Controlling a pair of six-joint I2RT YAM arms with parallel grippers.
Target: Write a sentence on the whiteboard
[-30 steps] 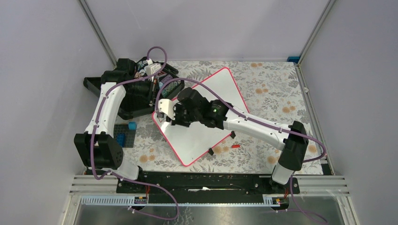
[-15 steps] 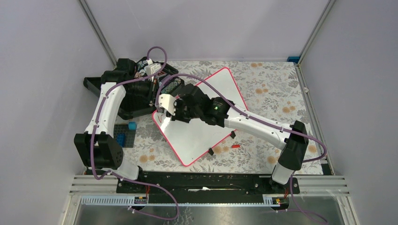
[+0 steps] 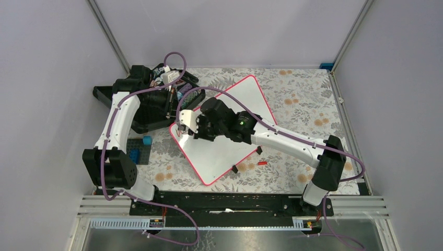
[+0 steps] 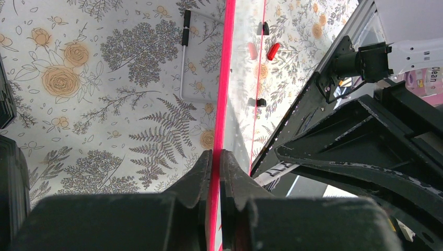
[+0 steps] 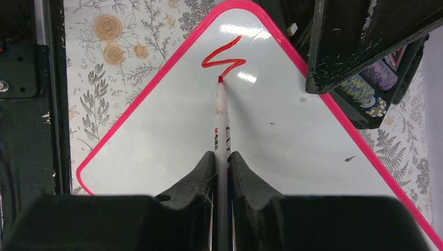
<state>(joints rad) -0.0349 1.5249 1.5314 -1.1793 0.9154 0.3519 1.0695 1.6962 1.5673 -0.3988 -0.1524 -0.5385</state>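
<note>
1. While the right gripper [image 5: 222,157] stays out over the table, its fingers are clenched on a red marker [image 5: 221,112]. The marker's tip touches the whiteboard [image 5: 292,157].
2. Of the sentence [image 5: 223,63], only one red zigzag stroke shows, near a rounded corner of the board. The marker tip sits at its lower end.
3. The whiteboard stands askew at a slant over the floral tablecloth [image 3: 298,99], with one corner toward the far wall and another toward the arm bases.
4. The left gripper [image 4: 215,154] is pinched shut on the board's pink rim, which its wrist camera sees edge-on.
5. An open black case [image 3: 151,107] sits just beside the board's left corner. In the right wrist view, a scuffed black part crosses the rim at the upper right and hides that stretch of edge. Whether it belongs to the case or to an arm cannot be told.
6. From above, the right arm covers the written corner and much of the board's middle.
7. Two black clips [image 3: 234,169] sit on the near-right rim, and a small red cap [image 3: 262,163] lies on the cloth just beside them.
8. A blue block [image 3: 148,140] rests on a dark plate near the left arm.
9. A thin wire bracket [image 4: 181,78] props the board up from behind.
</note>
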